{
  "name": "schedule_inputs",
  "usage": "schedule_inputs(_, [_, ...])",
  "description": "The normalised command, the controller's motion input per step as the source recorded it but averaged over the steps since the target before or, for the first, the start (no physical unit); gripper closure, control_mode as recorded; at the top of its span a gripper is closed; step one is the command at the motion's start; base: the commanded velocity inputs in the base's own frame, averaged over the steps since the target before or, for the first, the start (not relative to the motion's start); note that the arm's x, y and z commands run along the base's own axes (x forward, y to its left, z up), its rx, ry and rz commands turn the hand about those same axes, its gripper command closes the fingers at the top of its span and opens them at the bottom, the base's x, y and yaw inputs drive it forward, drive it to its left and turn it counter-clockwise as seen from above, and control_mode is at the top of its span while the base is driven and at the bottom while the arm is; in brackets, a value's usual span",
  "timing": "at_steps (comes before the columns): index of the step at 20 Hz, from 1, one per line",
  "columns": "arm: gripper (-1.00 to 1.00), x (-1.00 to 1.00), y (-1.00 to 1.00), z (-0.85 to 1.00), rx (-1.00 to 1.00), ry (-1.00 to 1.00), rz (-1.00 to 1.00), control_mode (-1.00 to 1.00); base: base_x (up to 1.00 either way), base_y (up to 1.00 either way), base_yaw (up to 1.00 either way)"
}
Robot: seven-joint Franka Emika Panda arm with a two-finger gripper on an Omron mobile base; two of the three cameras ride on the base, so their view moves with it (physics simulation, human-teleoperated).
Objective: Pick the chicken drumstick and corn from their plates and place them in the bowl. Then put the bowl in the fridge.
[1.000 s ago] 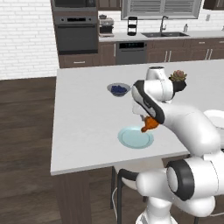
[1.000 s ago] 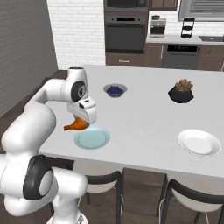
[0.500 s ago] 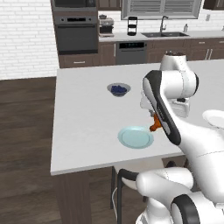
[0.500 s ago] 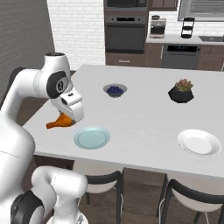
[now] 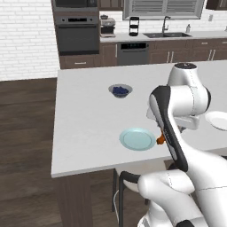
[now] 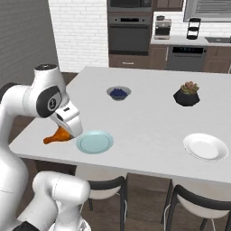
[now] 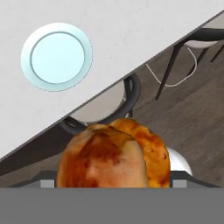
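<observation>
One gripper (image 6: 63, 133) clutching chicken drumstick (image 6: 57, 136) beyond counter edge (image 6: 40, 155), beside blue plate (image 6: 94, 142)

A small grey bowl of blueberries (image 6: 118, 93) sits mid-counter on the pale island (image 6: 149, 113); a black plant pot (image 6: 187, 94) stands well to its right; dark chairs (image 6: 108, 187) tuck beneath; a wall oven (image 6: 129, 34) behind.
</observation>
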Motion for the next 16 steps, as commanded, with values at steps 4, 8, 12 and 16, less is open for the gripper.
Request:
schedule_inputs(4, [1.0, 0.0, 0.0, 0.0, 0.0, 0.0, 0.0, -1.0, 0.0, 0.0, 0.0])
schedule_inputs(8, [1.0, 0.0, 0.0, 0.0, 0.0, 0.0, 0.0, 1.0, 0.0, -0.03, 0.0])
schedule_inputs(12, [1.0, 0.0, 0.0, 0.0, 0.0, 0.0, 0.0, 1.0, -0.22, -0.67, 0.0])
schedule_inputs(16, [1.0, 0.0, 0.0, 0.0, 0.0, 0.0, 0.0, 1.0, -0.61, -1.0, 0.0])
